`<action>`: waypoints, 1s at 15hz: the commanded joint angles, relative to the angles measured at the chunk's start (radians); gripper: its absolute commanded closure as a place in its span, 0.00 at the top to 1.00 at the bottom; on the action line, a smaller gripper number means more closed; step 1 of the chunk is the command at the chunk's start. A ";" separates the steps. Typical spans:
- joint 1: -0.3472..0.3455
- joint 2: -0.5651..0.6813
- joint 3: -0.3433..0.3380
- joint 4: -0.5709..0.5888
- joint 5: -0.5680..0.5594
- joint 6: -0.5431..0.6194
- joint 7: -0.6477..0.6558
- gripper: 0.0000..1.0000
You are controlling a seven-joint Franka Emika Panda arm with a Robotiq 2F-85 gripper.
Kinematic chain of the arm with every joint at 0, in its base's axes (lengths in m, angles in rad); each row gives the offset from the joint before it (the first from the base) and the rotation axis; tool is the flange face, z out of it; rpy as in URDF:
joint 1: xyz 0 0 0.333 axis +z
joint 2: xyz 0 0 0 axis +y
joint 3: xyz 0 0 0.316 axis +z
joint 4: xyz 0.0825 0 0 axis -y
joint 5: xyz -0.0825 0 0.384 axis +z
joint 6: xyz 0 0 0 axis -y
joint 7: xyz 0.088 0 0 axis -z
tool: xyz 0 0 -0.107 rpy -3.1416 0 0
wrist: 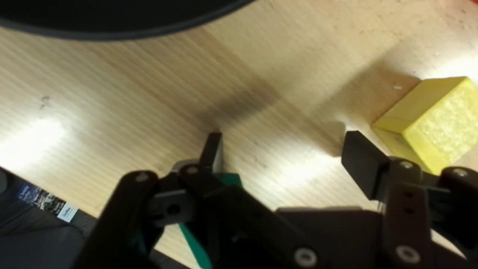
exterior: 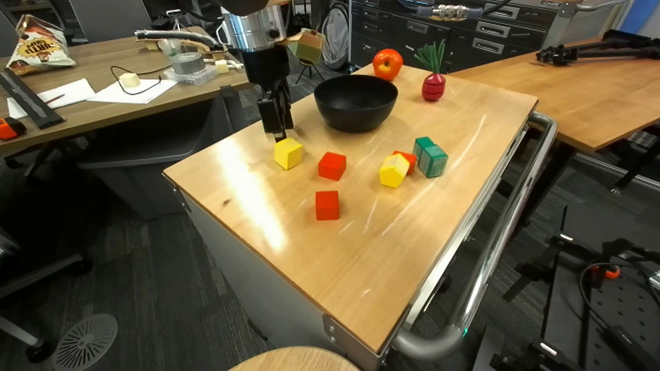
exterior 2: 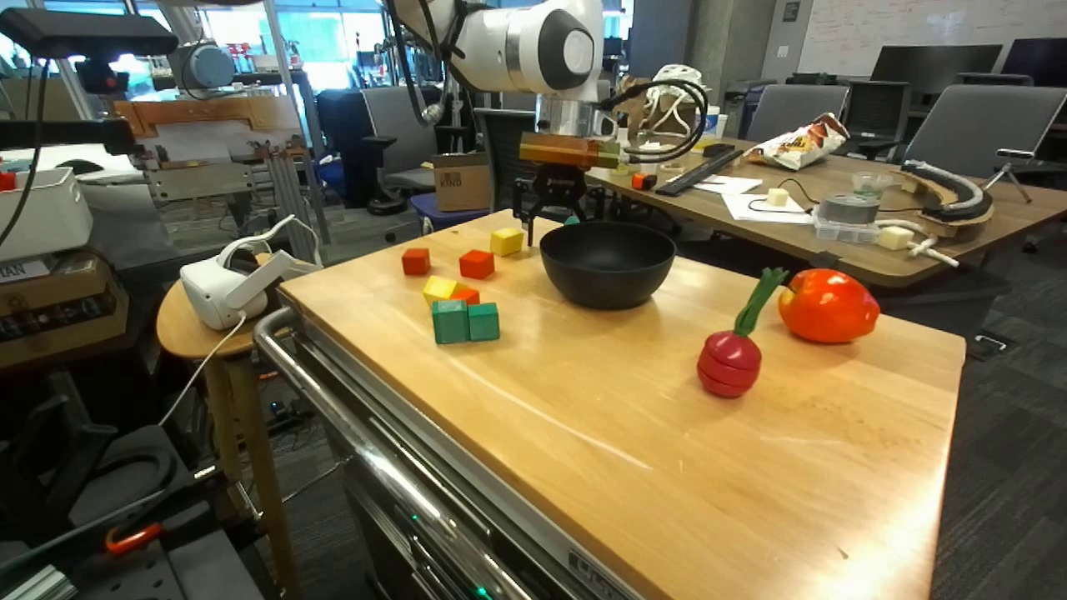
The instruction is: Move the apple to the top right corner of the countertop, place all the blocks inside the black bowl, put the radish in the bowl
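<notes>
Countertop (exterior: 371, 263) is light wood on a cart, metal rail (exterior: 504, 232) along one edge, round stool (exterior: 296, 359) poking in nearest to us at the bottom of an exterior view.

Near to far from there: we've got a red block (exterior: 327, 205) up front, second red block (exterior: 332, 166) just behind. Right of those, a yellow block (exterior: 394, 170) partly hides a third red block (exterior: 406, 161). Beside that pair, a green block (exterior: 434, 161) and its green neighbour (exterior: 423, 145), side by side.

Over on the left, second yellow block (exterior: 287, 153), gripper (wrist: 283, 149) down right by it. Jaws stand apart; wrist view gives us bare wood between the fingertips. That yellow is just outside one finger, and another green block (wrist: 231, 179) is partly hidden by the opposite one. Contact on either, we can't tell.

Farther back: black bowl (exterior: 356, 118), upright. Radish (exterior: 433, 87) stands leaves-up to the right of it. Apple (exterior: 388, 65) is past the bowl, near the radish, toward the far end. Every block we see sits on the wood.

Behind: desk (exterior: 103, 62) with a chip bag (exterior: 41, 46), second desk (exterior: 567, 87) on the right, black drawer cabinet (exterior: 459, 31).
</notes>
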 commanded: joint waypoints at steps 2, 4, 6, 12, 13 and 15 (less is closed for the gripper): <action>-0.001 0.065 0.004 0.134 0.013 -0.057 -0.003 0.43; 0.009 0.068 -0.007 0.151 -0.002 -0.064 0.012 0.33; 0.014 0.065 -0.011 0.159 -0.007 -0.073 0.017 0.66; 0.052 0.057 -0.027 0.172 -0.033 -0.074 0.054 1.00; 0.060 0.063 -0.032 0.183 -0.044 -0.079 0.063 1.00; 0.083 0.074 -0.050 0.201 -0.074 -0.084 0.089 1.00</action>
